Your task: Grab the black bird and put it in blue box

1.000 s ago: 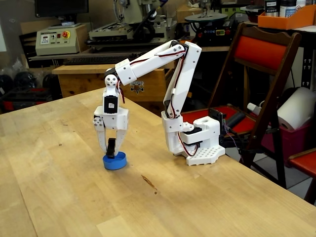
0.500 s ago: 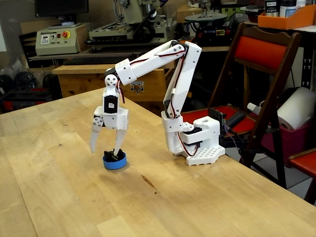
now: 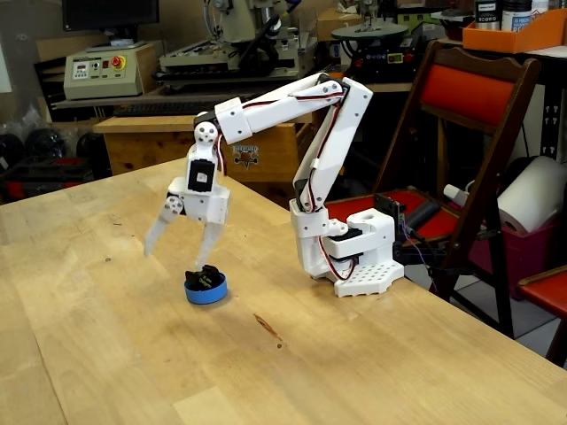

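Observation:
The black bird point(image 3: 206, 277) lies inside the blue box point(image 3: 205, 289), a small round blue dish on the wooden table left of the arm's base. My gripper point(image 3: 176, 257) hangs just above and slightly left of the dish, wide open, with nothing between its white fingers. One finger point(image 3: 155, 232) splays out to the left. The other finger point(image 3: 211, 245) points down toward the bird without touching it.
The arm's white base point(image 3: 350, 257) stands at the table's right edge. A dark knot mark point(image 3: 267, 328) shows in the wood in front of the dish. A red folding chair point(image 3: 469, 133) and workshop clutter stand behind the table.
The gripper was shut on the bird over the dish, then opened and let it drop into the dish. Since then it has lifted and tilted away, fingers spread wider.

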